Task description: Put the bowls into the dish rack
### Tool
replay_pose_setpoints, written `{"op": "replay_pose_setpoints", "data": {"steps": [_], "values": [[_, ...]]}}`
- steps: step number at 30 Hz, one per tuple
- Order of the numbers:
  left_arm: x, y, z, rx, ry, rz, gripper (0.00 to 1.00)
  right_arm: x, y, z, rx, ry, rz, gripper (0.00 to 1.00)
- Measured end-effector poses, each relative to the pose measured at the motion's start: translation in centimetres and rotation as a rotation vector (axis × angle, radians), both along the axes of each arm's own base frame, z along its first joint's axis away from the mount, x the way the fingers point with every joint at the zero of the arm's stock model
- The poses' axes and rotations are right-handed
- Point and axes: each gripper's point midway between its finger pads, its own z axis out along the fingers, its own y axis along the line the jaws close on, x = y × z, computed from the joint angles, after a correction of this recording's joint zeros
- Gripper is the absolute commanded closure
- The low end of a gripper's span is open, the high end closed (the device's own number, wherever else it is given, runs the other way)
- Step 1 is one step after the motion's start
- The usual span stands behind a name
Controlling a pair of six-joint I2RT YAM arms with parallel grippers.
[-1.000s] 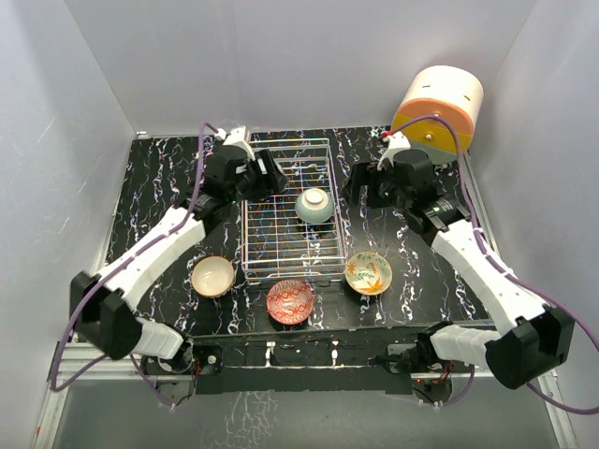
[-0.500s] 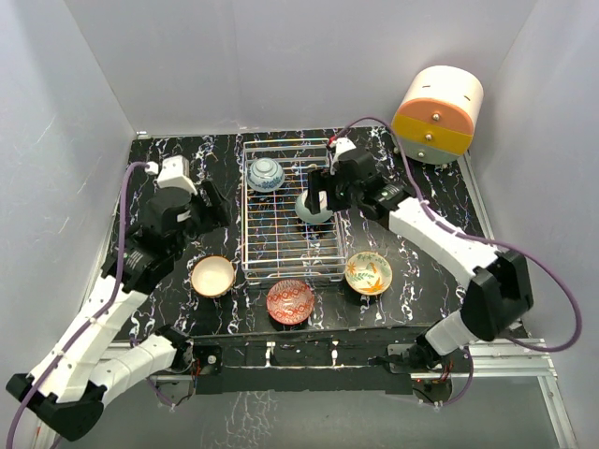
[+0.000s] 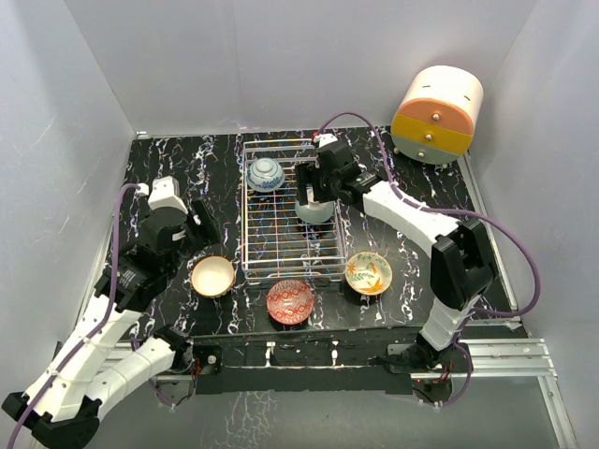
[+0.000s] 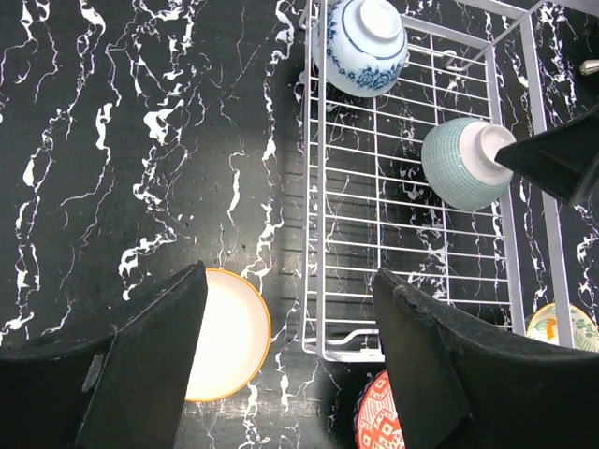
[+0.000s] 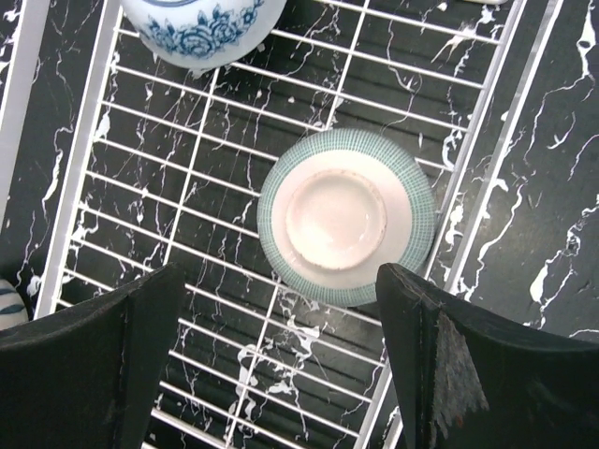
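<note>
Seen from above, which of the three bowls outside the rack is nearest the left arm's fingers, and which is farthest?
1. Cream bowl, just on the near side of the left fingers.
2. Red bowl, at the dish rack's near edge.
3. Leafy bowl, right of the rack.

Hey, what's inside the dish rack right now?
Two bowls sit in the dish rack, both upside down: a blue-white patterned bowl at the far end and a mint-green bowl mid-rack. Their insides face down, so they can't be seen.
</note>
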Motion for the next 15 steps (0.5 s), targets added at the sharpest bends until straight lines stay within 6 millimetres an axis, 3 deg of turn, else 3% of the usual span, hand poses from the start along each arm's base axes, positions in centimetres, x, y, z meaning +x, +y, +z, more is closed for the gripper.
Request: {"op": "replay_pose_setpoints", "data": {"steps": [4,10,15], "values": [[-0.4,0.3,-0.4,-0.002,0.004,0.006,0.30,1.2,0.3,-0.5,-0.017,-0.012,-0.020,0.14],[-0.6,0.6,-1.1,0.007,0.014,0.017,0.30,1.9,0.0,-3.7,-0.089,0.025,-0.041,0.14],[-0.7,0.7,-1.6,0.015,0.024,0.019,0.30,2.0,-0.6,-4.4,-0.132,0.028,-0.053,0.17]]}}
